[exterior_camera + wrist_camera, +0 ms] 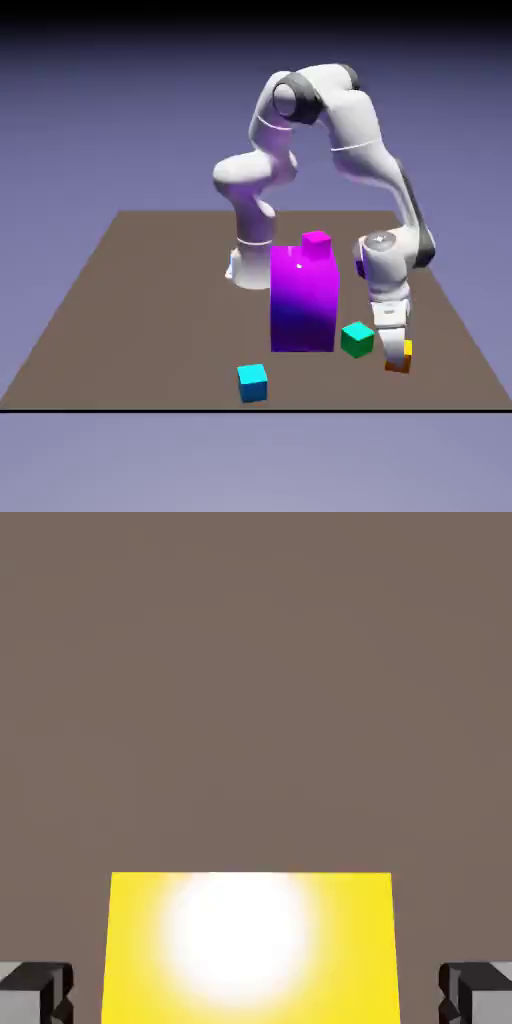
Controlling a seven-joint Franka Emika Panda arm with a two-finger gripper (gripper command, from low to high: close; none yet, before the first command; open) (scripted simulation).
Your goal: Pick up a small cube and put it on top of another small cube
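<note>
While the gripper (256, 996) straddles the yellow-topped cube (250, 952), fingers (38, 994) apart — a gap each side; cube on table (256, 712).

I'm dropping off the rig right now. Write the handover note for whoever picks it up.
Gripper: open around the small cube with yellow top and orange sides, a gap showing on both sides in the hand view.
Cubes: that one is on the brown table, at the exterior view's right; the small cyan cube is left of it, near the front edge.
Done: gripper lined up over the yellow-topped cube.
Left: grip it, lift it, set it on the cyan cube, release.
</note>
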